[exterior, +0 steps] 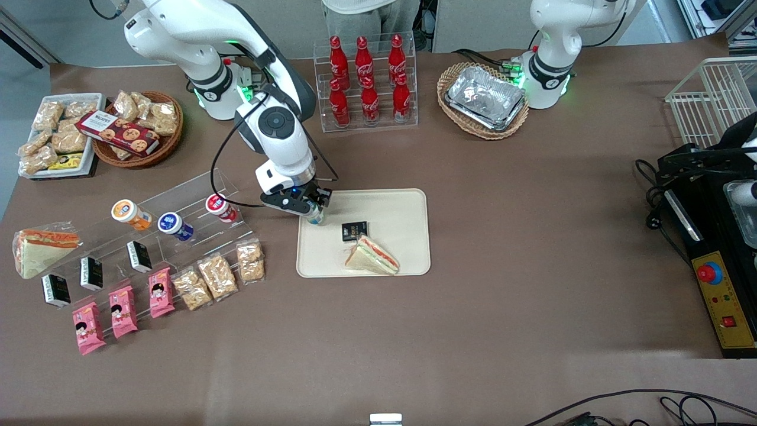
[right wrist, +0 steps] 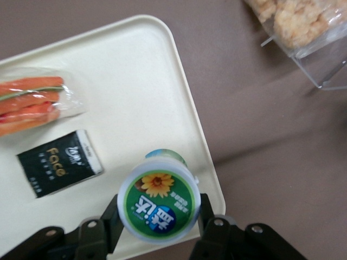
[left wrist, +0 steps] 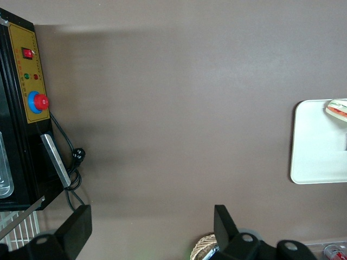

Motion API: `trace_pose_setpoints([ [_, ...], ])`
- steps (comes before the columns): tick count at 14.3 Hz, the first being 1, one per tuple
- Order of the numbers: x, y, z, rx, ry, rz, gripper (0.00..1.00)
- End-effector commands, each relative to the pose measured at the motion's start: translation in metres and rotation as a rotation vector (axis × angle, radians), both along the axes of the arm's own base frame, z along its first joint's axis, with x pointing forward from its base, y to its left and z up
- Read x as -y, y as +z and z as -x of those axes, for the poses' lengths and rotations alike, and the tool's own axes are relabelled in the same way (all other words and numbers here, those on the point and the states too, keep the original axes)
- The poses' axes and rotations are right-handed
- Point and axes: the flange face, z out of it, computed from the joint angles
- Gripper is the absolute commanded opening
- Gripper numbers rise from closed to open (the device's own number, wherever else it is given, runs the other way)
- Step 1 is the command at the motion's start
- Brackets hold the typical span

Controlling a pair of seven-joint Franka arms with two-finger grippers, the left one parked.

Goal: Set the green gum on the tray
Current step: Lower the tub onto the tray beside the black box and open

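Note:
The green gum [exterior: 315, 218] is a small bottle with a green cap bearing a yellow flower mark [right wrist: 160, 203]. My right gripper [exterior: 313, 208] is shut on it, a finger pressed on each side of the cap [right wrist: 160, 218]. It holds the bottle upright over the corner of the cream tray [exterior: 402, 207] that lies toward the working arm's end and farther from the front camera. In the right wrist view the tray's rim [right wrist: 187, 103] runs just beside the bottle. I cannot tell if the bottle's base touches the tray. The tray's edge also shows in the left wrist view [left wrist: 314, 146].
On the tray lie a black packet [exterior: 354, 231] [right wrist: 59, 162] and a wrapped sandwich [exterior: 372, 255] [right wrist: 32, 105]. A clear rack holds orange-capped [exterior: 131, 214], blue-capped [exterior: 175, 225] and red-capped [exterior: 221, 207] bottles. Snack bags [exterior: 219, 275] lie nearer the camera. Cola bottles [exterior: 366, 77] and a foil-tray basket [exterior: 484, 99] stand farther back.

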Motion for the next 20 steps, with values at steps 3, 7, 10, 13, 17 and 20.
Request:
trace_pose_setpoints([
  [3, 0.002, -0.028, 0.004, 0.006, -0.006, 0.011, 0.16],
  [7, 0.003, -0.038, 0.005, 0.012, -0.023, 0.002, 0.62],
  [10, 0.003, -0.038, 0.005, 0.013, -0.024, 0.001, 1.00],
  [13, 0.003, -0.036, 0.004, 0.013, -0.023, 0.001, 1.00],
  [17, 0.009, 0.007, -0.005, 0.024, 0.035, 0.007, 1.00],
  [20, 0.006, 0.091, -0.019, -0.028, 0.074, 0.053, 1.00],
])
